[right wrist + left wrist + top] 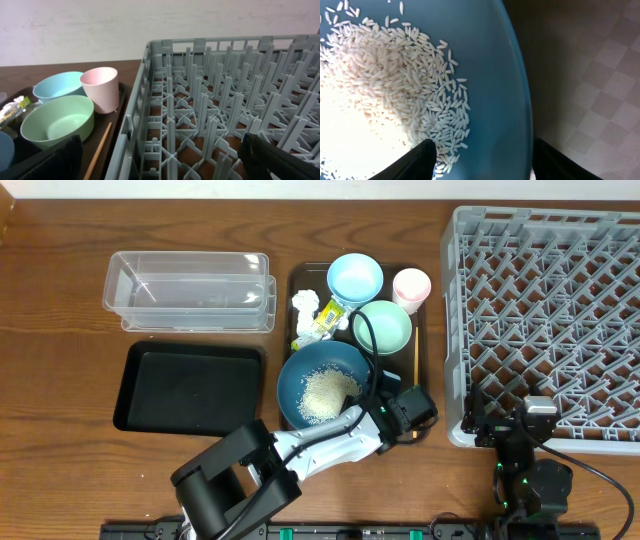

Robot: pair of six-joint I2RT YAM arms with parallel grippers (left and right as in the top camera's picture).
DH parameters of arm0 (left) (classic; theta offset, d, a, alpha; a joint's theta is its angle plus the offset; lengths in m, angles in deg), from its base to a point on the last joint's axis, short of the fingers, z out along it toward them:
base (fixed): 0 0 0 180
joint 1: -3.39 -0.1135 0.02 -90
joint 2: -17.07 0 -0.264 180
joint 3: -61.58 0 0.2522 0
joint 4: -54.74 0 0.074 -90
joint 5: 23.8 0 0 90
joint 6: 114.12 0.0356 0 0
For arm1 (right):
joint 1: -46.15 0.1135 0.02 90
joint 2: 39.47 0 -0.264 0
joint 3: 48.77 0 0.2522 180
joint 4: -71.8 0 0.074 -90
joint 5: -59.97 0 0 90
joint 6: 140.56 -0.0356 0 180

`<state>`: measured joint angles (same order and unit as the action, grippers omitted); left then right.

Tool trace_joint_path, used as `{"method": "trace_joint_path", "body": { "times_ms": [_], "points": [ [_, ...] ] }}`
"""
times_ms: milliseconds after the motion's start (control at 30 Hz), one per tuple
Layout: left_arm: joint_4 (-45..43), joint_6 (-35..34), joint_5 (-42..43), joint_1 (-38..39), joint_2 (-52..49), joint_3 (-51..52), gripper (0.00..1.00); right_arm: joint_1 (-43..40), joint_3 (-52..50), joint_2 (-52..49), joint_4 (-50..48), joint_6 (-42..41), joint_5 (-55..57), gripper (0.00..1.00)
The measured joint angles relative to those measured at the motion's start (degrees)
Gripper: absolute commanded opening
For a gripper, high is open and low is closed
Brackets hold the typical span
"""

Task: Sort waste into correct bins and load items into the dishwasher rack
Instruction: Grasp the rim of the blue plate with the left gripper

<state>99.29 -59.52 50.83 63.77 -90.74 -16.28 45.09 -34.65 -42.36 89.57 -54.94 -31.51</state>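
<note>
Left jaws straddle the rim of the blue plate [492, 60], beside rice [380, 90]; pinching or not, cannot tell.

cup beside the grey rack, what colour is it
The cup is pale pink, clearest in the right wrist view.
</note>
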Motion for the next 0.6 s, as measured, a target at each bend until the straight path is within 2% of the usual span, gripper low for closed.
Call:
{"method": "trace_joint_path", "body": {
  "times_ms": [400,600],
  "points": [
    [0.0,-0.3,0.0,0.0,0.2,0.0,0.6,0.0,0.0,0.0,0.0,0.0,0.0,0.99],
    [0.4,-0.7,-0.1,0.0,1.9,0.0,0.45,0.0,0.0,0.0,0.0,0.0,0.0,0.99]
  ]
}}
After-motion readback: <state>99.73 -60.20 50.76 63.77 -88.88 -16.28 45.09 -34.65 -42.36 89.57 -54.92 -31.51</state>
